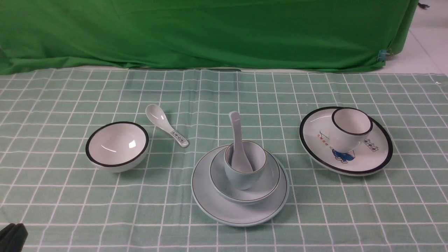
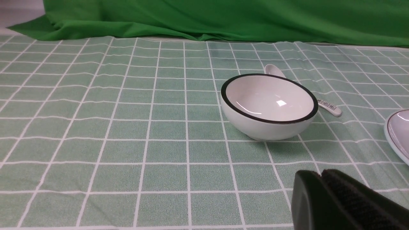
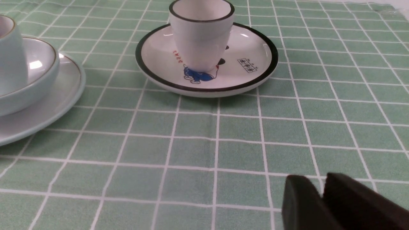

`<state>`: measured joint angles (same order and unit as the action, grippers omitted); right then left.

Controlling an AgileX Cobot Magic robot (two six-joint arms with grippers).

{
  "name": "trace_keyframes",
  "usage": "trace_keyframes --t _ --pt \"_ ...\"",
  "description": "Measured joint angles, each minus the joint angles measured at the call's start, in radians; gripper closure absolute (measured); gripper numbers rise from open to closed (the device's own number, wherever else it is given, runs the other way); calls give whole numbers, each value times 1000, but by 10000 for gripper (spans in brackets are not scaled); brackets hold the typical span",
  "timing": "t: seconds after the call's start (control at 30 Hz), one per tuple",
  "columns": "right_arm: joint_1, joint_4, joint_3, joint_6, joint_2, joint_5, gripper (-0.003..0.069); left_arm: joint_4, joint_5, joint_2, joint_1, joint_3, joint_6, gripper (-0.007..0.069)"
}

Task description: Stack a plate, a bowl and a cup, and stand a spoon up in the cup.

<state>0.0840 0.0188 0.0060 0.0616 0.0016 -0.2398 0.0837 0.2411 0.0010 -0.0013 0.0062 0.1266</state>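
Note:
The pale blue-grey plate lies at the front middle of the table. The pale blue-grey bowl sits on it, and the pale blue cup stands in the bowl. The plain whitish spoon stands in the cup, handle up and leaning back. The right wrist view shows the plate, bowl and cup at its edge. My left gripper is shut and empty, low at the front left; it also shows in the front view. My right gripper is part open and empty, out of the front view.
A white bowl with a thick black rim stands at the left, with a patterned-handle spoon lying behind it. A white black-rimmed plate with a blue drawing holds a white black-rimmed cup at the right. A green cloth hangs behind.

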Motion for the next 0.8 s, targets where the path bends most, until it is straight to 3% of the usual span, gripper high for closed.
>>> trace_keyframes --t 0.8 --pt "0 0 0 0 0 0 466 -1 0 0 0 0 1 612"
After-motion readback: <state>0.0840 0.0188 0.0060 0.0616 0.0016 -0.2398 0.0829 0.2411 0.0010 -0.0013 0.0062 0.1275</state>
